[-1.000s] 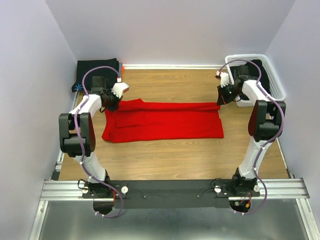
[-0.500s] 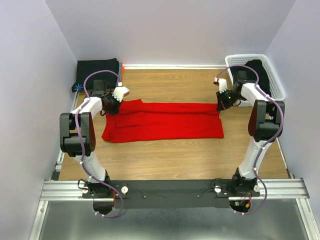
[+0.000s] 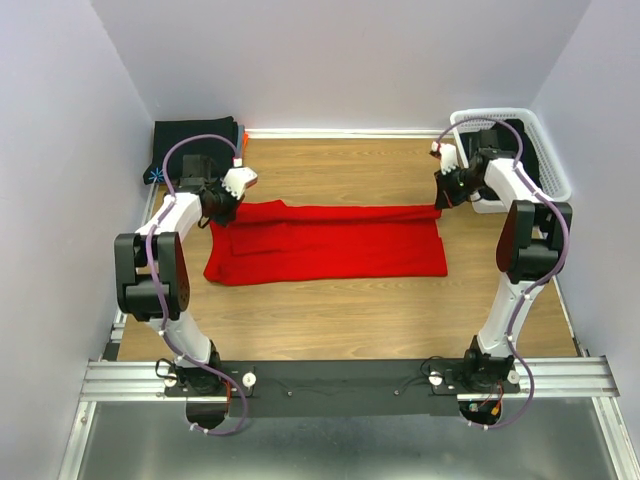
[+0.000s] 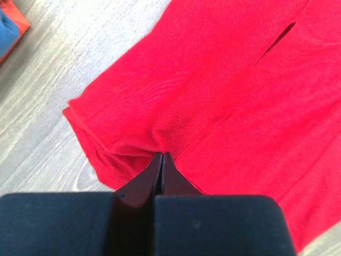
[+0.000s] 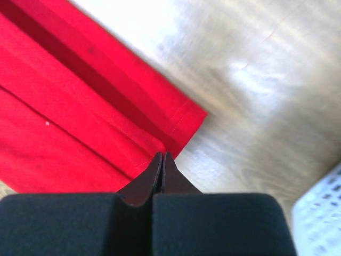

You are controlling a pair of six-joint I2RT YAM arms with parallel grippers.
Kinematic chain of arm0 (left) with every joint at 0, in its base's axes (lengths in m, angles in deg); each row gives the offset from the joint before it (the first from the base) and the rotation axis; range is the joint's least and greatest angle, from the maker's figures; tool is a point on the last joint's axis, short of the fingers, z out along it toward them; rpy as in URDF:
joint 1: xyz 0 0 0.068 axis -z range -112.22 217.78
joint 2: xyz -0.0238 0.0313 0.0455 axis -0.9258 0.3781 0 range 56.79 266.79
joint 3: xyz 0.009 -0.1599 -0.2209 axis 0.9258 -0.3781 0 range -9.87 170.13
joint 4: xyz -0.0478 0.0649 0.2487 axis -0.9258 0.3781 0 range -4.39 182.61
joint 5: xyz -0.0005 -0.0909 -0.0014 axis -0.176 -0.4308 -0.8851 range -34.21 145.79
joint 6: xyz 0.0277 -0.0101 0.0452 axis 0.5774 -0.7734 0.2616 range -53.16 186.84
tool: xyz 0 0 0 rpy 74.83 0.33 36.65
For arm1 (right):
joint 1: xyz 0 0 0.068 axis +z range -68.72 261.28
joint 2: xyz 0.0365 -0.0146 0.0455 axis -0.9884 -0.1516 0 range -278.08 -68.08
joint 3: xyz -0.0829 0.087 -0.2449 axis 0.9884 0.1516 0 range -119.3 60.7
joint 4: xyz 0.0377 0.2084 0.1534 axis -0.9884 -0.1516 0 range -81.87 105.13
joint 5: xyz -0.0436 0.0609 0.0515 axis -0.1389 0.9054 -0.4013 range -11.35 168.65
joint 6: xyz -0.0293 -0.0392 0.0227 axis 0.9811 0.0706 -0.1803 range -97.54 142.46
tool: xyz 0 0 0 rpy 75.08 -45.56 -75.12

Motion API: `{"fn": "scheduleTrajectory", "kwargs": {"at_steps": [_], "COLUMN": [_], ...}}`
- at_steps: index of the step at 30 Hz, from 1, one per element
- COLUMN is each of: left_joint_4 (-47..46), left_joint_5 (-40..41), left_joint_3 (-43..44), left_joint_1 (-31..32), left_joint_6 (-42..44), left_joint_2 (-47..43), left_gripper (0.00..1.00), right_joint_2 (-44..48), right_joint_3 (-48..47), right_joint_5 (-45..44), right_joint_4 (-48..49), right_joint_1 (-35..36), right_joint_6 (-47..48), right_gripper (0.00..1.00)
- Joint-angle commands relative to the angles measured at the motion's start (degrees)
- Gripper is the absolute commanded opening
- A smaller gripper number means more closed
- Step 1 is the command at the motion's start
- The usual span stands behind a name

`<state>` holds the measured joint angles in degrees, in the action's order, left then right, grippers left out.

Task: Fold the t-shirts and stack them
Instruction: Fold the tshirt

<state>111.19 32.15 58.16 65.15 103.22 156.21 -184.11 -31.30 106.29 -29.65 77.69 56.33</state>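
While the red shirt (image 3: 330,243) lies flat across the table (image 3: 340,320), the left gripper (image 3: 222,205) pinches its far-left corner and the right gripper (image 3: 440,200) its far-right corner, both clamped on cloth.

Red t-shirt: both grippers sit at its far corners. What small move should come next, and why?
Probably open both grippers and let go of the far corners. The left gripper and right gripper look shut on the red t-shirt, with cloth puckered at the left tips. The shirt lies folded lengthwise on the table, so a release seems due.
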Motion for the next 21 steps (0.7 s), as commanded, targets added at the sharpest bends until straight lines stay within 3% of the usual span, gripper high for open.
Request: {"fn": "scheduleTrajectory", "kwargs": {"at_steps": [1,7,17,18,20,21], "left_joint_4": [1.8,2.5,1.0,1.5,2.7,3.6], "left_joint_5": [1.0,1.0,2.0,1.8,1.3,1.0], "left_joint_3": [0.1,-2.3,-6.9,-6.9,-6.5,-5.4], "left_joint_1": [-0.5,-0.5,-0.5,-0.4,-0.4,-0.6], "left_joint_6": [-0.1,0.4,2.2,2.6,3.7,4.1], "left_joint_2": [-3.6,-5.9,-2.5,-2.0,-1.9,-2.3], "left_gripper": [0.0,0.0,0.0,0.04,0.21,0.27], "right_joint_2": [-1.0,-0.4,-0.3,-0.5,-0.5,-0.4], "right_joint_3": [-3.6,-3.4,1.4,1.3,0.8,0.3], "right_joint_5": [-0.4,-0.3,-1.1,-1.4,-1.4,-1.2], "right_joint_4": [-0.7,-0.8,-0.8,-1.0,-1.9,-3.0], "right_joint_1": [-0.4,-0.4,-0.4,-0.3,-0.4,-0.4], "right_joint_6": [-1.2,-0.6,1.9,1.9,2.1,2.2], "right_gripper": [0.01,0.0,0.01,0.02,0.11,0.25]}}
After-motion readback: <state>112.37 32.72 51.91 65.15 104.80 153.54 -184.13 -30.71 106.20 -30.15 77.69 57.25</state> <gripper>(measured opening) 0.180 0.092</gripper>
